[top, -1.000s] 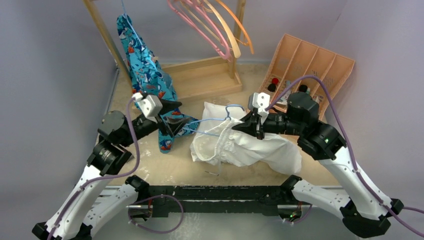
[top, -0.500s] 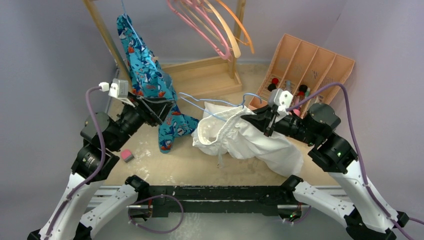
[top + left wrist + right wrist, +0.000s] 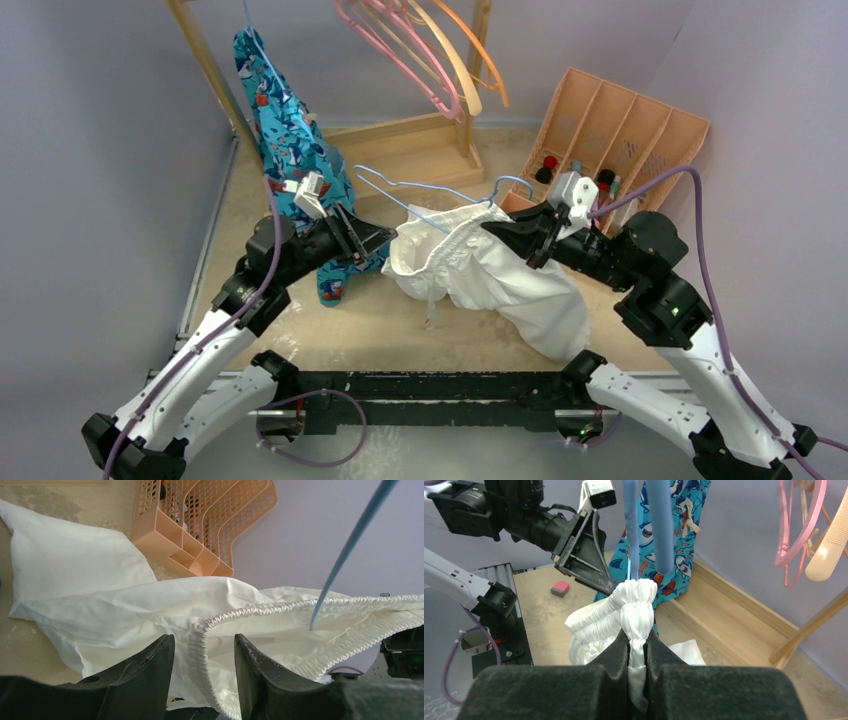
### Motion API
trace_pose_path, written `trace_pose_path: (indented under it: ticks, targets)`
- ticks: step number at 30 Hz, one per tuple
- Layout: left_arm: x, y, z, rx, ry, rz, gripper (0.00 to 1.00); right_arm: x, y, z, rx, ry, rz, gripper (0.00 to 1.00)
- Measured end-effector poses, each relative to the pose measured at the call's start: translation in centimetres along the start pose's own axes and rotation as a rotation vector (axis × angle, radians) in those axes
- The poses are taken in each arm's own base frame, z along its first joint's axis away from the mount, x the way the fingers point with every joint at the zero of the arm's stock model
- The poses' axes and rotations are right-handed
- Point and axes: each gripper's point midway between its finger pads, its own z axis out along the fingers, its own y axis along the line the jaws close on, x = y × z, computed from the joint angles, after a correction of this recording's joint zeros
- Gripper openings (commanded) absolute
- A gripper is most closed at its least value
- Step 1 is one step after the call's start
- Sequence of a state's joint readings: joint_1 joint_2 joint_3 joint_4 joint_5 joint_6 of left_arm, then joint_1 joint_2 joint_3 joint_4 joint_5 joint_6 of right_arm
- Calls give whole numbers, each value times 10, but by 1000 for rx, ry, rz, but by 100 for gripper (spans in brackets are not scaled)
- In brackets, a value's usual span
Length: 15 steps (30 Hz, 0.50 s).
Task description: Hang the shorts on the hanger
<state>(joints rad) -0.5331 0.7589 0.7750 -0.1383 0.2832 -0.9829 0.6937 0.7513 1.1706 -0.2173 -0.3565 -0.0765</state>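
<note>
The step in hand is spreading the waistband so the hanger (image 3: 430, 195) can go inside. The right gripper (image 3: 638, 641) is pinching the gathered waistband of the shorts (image 3: 490, 275), held above the table, with the hanger touching its rim. The left gripper (image 3: 202, 652) has its jaws spread around the opposite edge. Next, it must close there. Compared with before, the left arm has come back to the shorts.
</note>
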Motion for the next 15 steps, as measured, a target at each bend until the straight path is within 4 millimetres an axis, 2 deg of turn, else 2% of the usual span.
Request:
trace_pose_path:
  ticks: [5,7,9,13,15]
  targets:
    - [15,9,11,16,56,-39,45,2,0,2,-1,-4,13,0]
    - [19,13,14,11,76,-51,41,2,0,3,0,-4,16,0]
    - [20,14,16,12,82,-56,30,1,0,3,0,-8,18,0]
    - [17,10,16,28,68,-41,0,-1,0,3,0,-18,18,0]
    - [16,10,15,28,59,-23,0,-1,0,2,0,-18,18,0]
